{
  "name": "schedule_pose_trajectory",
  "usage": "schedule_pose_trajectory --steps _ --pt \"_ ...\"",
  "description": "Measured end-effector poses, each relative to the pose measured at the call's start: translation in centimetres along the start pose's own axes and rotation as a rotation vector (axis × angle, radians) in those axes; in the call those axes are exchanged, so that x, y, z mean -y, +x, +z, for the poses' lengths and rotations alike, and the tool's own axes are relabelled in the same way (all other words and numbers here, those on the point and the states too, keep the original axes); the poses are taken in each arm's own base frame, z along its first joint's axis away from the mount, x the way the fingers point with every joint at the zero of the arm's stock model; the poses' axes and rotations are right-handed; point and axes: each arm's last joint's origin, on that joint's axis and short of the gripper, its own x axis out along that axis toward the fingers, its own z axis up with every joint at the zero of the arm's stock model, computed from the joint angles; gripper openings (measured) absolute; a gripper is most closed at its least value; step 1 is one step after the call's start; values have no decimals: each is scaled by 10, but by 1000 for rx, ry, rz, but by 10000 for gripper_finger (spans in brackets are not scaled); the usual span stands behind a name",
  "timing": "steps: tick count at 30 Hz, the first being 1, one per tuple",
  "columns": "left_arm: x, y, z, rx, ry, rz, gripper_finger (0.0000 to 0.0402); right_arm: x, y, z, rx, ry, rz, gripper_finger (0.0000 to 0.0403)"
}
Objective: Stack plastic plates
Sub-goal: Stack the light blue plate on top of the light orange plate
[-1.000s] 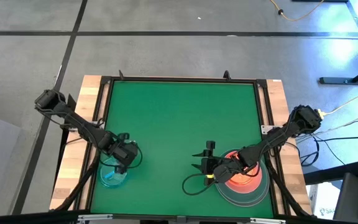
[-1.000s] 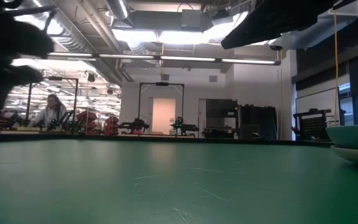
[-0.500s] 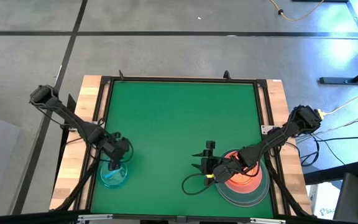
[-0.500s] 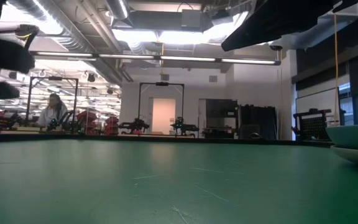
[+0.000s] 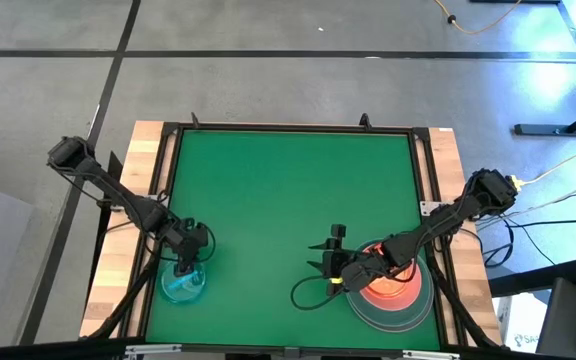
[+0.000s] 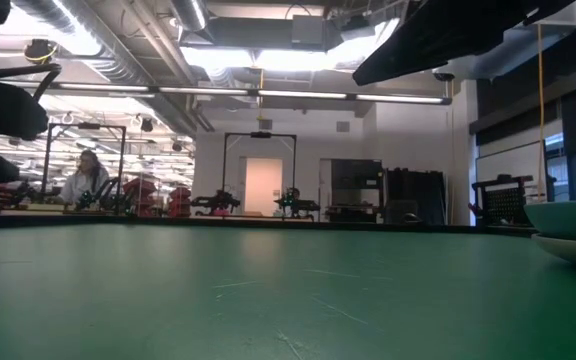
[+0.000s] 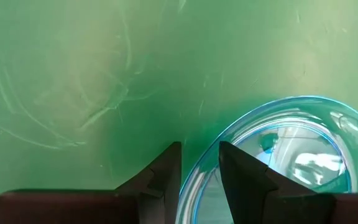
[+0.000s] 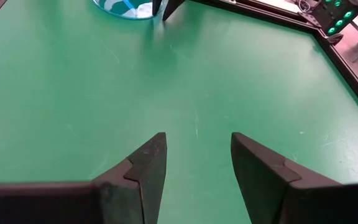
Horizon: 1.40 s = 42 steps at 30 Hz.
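The left tool (image 5: 186, 262) stands at the near-left corner of the green table (image 5: 288, 200), its 2 fingers (image 7: 160, 180) set narrowly astride the rim of the small translucent blue plate (image 5: 183, 283); the left wrist view shows 1 finger outside that rim and 1 inside, with a thin gap between them, and I cannot tell whether they press the rim. This blue plate lies close to the table's left and near edges, just inside the black frame (image 5: 160, 200). The right tool (image 5: 330, 256) hovers near the near-right part of the table, its 2 fingers (image 8: 143, 168) part open and holding nothing, pointed across the bare mat toward the blue plate. Behind it, under the right arm, sits a stack: a large grey plate (image 5: 393, 308) at the bottom with a pink plate (image 5: 388, 290) on top, close to the right and near edges. Between the 2 tools the mat is open, as is the whole far half of the table
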Motion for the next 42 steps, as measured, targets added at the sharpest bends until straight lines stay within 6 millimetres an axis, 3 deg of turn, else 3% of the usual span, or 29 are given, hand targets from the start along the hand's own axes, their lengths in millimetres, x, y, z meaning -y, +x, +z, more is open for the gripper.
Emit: schedule_pose_trajectory --steps 8,17,21,27,33,42 --pt "-1 0 2 49 3 35 93 0 0 0 0 0 0 174" --pt "-1 0 2 50 3 36 13 0 0 0 0 0 0 174" --pt "0 0 4 83 20 40 5 0 0 0 0 0 0 174" --pt "8 -2 18 263 78 -3 3 0 0 0 0 0 0 174" --pt "12 -7 36 443 22 -39 3 0 0 0 0 0 -1 174" --pt "11 0 65 697 62 78 3 0 0 0 0 0 -1 174"
